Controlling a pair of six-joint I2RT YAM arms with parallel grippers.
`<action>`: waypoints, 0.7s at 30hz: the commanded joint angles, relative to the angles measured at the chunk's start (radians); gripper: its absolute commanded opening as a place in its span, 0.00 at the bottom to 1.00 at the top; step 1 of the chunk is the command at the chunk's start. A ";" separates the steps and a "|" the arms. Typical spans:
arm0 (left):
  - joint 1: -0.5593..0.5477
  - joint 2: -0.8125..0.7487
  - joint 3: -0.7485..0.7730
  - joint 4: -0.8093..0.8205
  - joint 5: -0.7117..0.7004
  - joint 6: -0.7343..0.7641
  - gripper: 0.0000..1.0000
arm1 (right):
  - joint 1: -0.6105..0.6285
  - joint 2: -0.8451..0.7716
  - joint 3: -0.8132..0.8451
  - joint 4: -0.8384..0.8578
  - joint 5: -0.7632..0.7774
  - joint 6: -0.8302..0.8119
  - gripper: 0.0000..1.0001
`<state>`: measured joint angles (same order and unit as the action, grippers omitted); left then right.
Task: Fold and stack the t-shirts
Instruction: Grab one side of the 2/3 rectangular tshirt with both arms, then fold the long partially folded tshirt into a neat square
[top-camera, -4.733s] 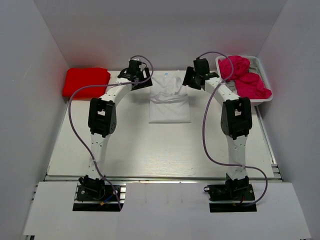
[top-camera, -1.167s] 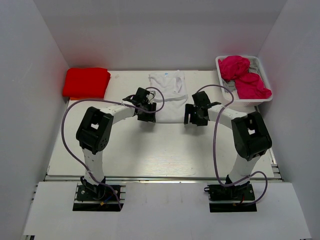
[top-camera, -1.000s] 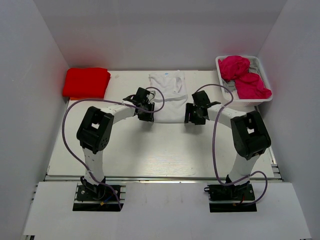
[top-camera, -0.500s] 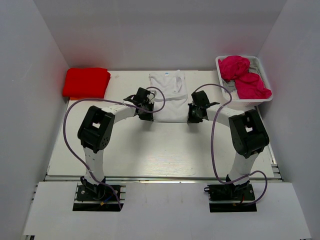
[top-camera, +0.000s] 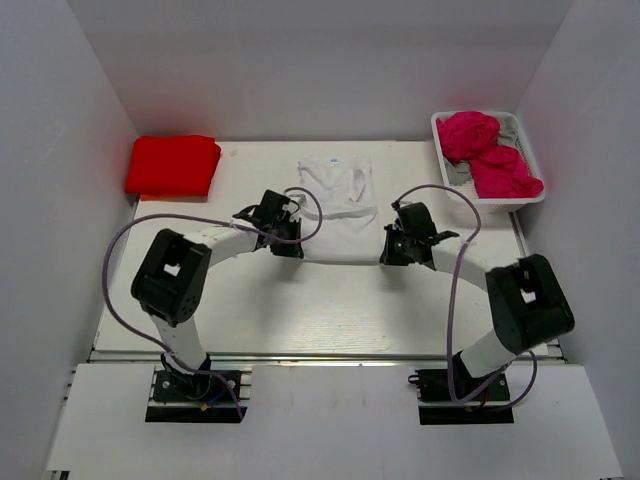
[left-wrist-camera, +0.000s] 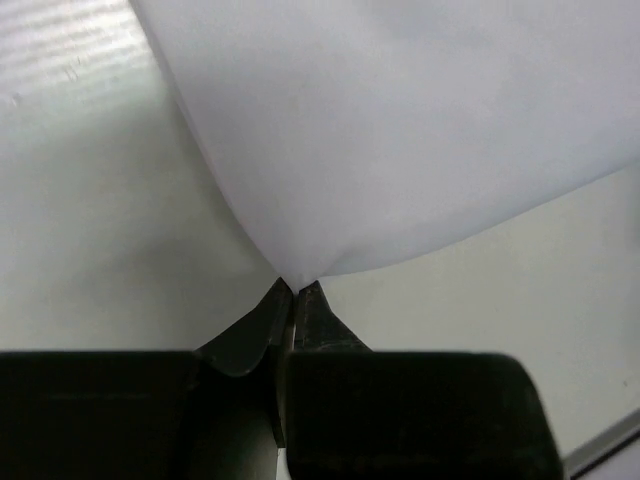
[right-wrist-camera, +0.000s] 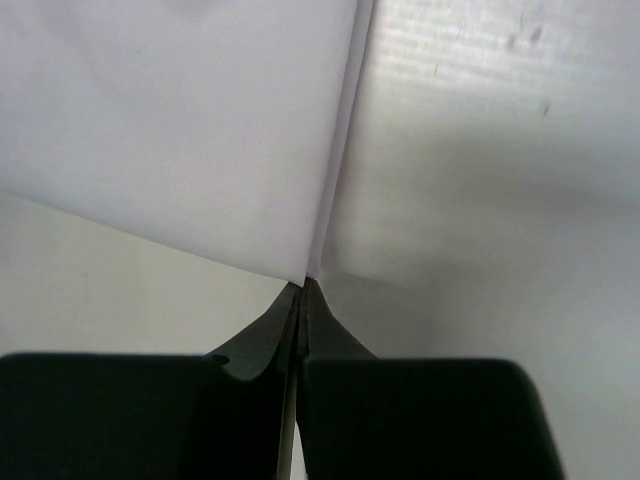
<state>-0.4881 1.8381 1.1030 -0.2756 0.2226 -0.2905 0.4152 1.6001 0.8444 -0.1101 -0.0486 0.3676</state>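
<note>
The pale surface (top-camera: 330, 300) is boxed in by white walls on 3 sides, with a metal rail along its near edge. The near half lies open, and the widest free room is between the 2 arm bases and the claws.

The white t-shirt (top-camera: 335, 200) lies folded into a narrow panel at the middle of the far half, collar toward the back wall. A small bluish label (top-camera: 335, 160) sits at its neck, too small to read.

The red t-shirt (top-camera: 172, 165) lies folded in the far left corner, close to the left wall and well apart from the white one. The magenta t-shirts (top-camera: 490, 150) are heaped in the white wire basket (top-camera: 505, 203) in the far right corner, against the right wall.

Both arms bend inward and flank the white t-shirt's near edge. Their purple cables (top-camera: 125, 250) loop out to either side.

The left claw (top-camera: 285, 245) is pressed together on the shirt's near left corner. In the left wrist view the dark fingertips (left-wrist-camera: 312, 300) meet on a point of white cloth (left-wrist-camera: 400, 130), which fans up and away from them.

The right claw (top-camera: 388, 250) is likewise pressed together on the near right corner. In the right wrist view its tips (right-wrist-camera: 312, 300) pinch the cloth (right-wrist-camera: 180, 130) where the folded side edge ends, with bare surface to the right.
</note>
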 joint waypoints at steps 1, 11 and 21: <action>-0.024 -0.198 -0.060 -0.017 0.066 -0.019 0.00 | 0.013 -0.159 -0.090 -0.003 -0.027 -0.002 0.00; -0.055 -0.445 -0.078 -0.053 0.057 -0.062 0.00 | 0.047 -0.434 -0.114 -0.076 -0.038 0.004 0.00; -0.035 -0.352 0.149 -0.168 -0.197 -0.157 0.00 | 0.040 -0.326 0.155 -0.028 0.121 -0.019 0.00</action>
<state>-0.5308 1.4502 1.1629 -0.3996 0.1215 -0.4156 0.4595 1.2381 0.8909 -0.1814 0.0032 0.3622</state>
